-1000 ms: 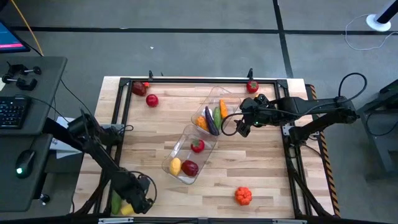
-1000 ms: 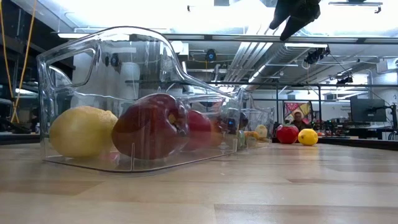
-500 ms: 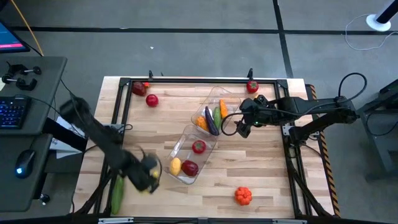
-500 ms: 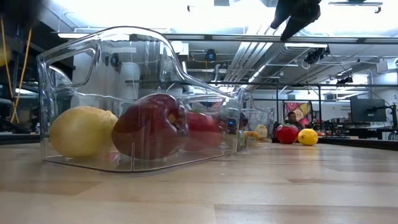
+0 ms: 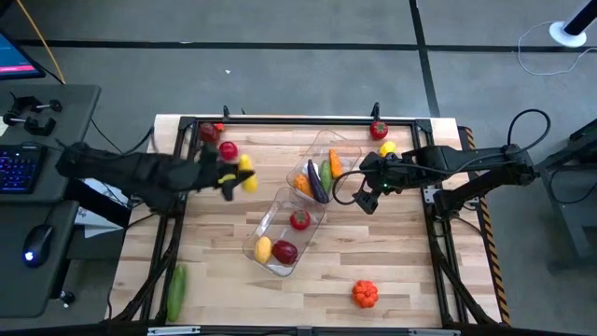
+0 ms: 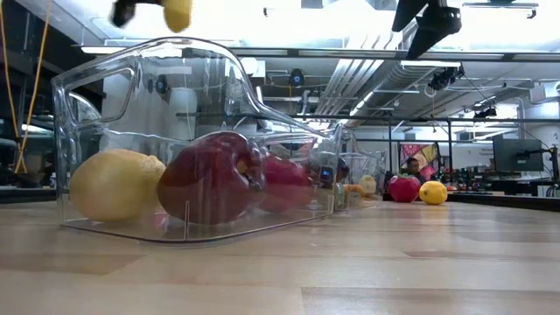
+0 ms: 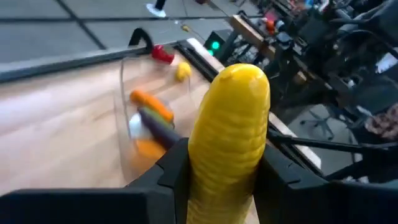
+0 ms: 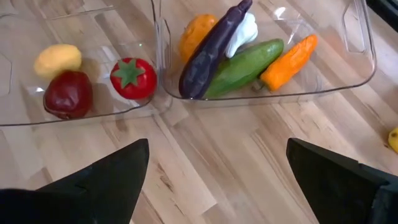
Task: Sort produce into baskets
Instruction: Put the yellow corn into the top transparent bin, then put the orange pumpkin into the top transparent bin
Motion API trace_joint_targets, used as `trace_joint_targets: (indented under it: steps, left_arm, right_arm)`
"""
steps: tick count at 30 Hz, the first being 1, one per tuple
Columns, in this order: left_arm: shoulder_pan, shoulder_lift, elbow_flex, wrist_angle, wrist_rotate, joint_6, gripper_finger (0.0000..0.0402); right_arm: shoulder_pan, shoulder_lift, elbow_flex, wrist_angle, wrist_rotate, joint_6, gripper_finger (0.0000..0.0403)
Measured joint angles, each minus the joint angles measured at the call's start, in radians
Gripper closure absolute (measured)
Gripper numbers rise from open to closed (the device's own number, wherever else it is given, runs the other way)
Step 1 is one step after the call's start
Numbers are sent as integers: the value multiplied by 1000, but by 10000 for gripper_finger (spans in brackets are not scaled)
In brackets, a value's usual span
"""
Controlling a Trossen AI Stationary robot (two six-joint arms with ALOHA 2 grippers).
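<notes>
High view: my left gripper [image 5: 233, 179] hangs over bare worktop [image 5: 215, 233] left of both baskets [image 5: 297, 213], fingers clamped on yellow corn [image 7: 229, 134]. My right gripper [image 5: 369, 196], fingers wide, hovers beside the far basket.

Two clear baskets, produce sorted and loose

We see fruit basket [image 5: 280, 231] beside vegetable basket [image 5: 322, 170]; yellow corn [image 7: 229, 140] held aloft.

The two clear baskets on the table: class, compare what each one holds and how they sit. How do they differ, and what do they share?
The near basket holds round items: a yellow lemon, a dark red apple and a tomato. The far basket holds mostly long ones: a purple eggplant, a green cucumber and an orange carrot. The near basket has fewer pieces. Both are see-through, rectangular with rounded corners, and lie end to end on the wooden table.
</notes>
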Motion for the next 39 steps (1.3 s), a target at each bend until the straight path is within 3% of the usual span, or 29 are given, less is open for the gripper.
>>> trace_joint_targets:
  steps: [7,11,14,19,23,27,33,39]
  left_arm:
    - [265,295,-1,353,318,212,297]
    - [352,515,-1,690,490,269,279]
    - [405,654,45,823,562,249,274]
    - [462,814,178,807,665,239,266]
    - [471,876,268,763,709,285,239]
    - [471,889,320,673,709,369,194]
    - [473,882,356,586,715,380,136]
    - [491,809,373,339,849,355,123]
  right_arm:
    - [0,0,0,1,58,0,30]
    - [-8,0,0,5,181,17,30]
    - [-21,0,0,17,274,86,30]
    - [-34,0,0,49,340,133,30]
    - [-34,0,0,61,341,121,30]
    - [-34,0,0,60,336,97,30]
    - [-33,0,0,60,330,25,30]
    - [-34,0,0,66,319,-31,30]
